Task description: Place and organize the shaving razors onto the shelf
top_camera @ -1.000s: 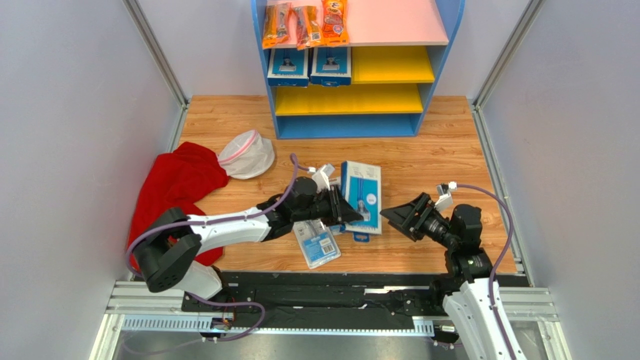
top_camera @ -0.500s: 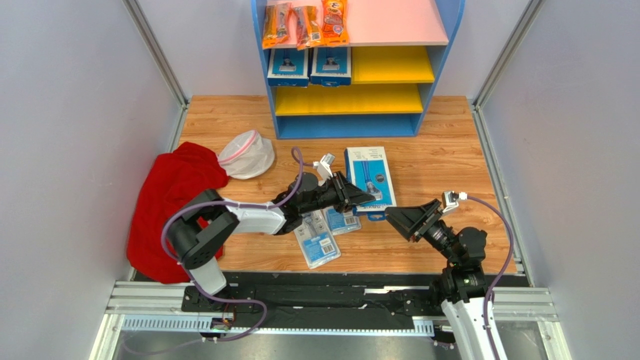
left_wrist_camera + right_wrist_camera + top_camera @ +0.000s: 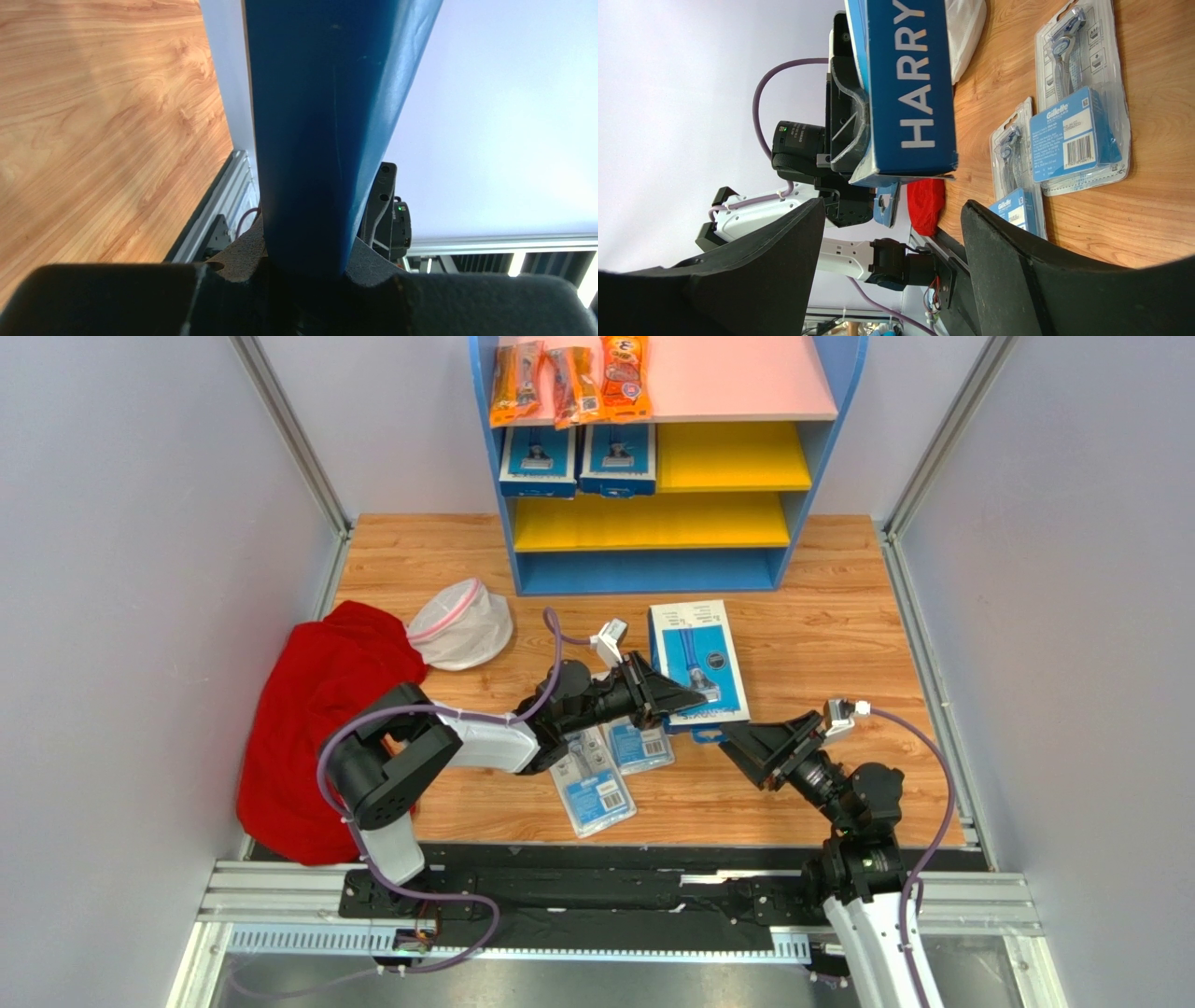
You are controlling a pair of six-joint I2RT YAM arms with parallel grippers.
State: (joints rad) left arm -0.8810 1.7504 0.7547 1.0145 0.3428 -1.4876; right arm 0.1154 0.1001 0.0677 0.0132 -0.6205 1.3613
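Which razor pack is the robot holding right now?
The big dark-blue pack, clamped in the left gripper. Two paler packs lie flat on the table; two others sit on the shelf.

Pale grey walls (image 3: 126, 546) are closing in a wood-grain tabletop (image 3: 828, 616) on three sides — even, soft light is falling across it — and metal rails (image 3: 292, 441) are running down the back corners.
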